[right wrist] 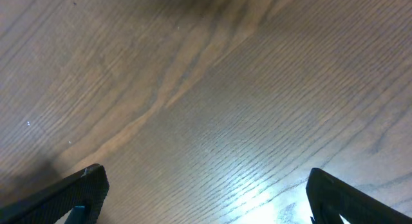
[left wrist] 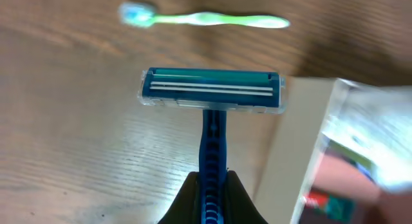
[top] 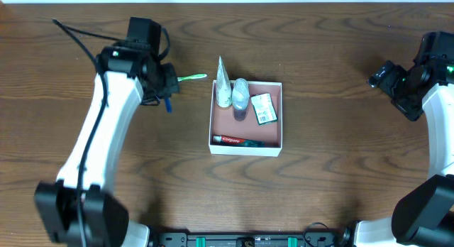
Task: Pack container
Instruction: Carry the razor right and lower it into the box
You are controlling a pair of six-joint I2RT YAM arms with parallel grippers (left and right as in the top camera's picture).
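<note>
– Razor (left wrist: pixel 212 95) in the left gripper (left wrist: pixel 210 199), is it?
– Yes. The black fingers are closed tight on its blue handle, and the teal blade head sticks out ahead of them, above the wooden table (top: pixel 340 176).
– Where is the container (top: pixel 245 150) from that gripper?
– Just off to its right in the wrist view, where one pale cardboard wall (left wrist: pixel 290 140) fills the lower corner. In the overhead view it lies between the two arms, nearer the left gripper (top: pixel 164 84) than the right one.
– How does the container look?
– Shallow and square, with white outer walls and a dull pinkish-brown floor. It is open at the top and much larger than anything in it.
– What is in it?
– A red toothpaste tube (top: pixel 241 141) lies along the wall nearest the robot. A white tube (top: pixel 223 87) leans in the far corner on the left gripper's side, with a small pale bottle (top: pixel 240 94) just beside it. A green-and-white packet (top: pixel 264 108) lies toward the right gripper's side.
– Anything outside it?
– A green toothbrush (top: pixel 191 78) lies on the table between the left gripper and the container, beyond the razor head in the wrist view.
– And the right gripper (right wrist: pixel 206 201)?
– Spread wide, holding nothing, with bare wood under it, well apart from the container.
</note>
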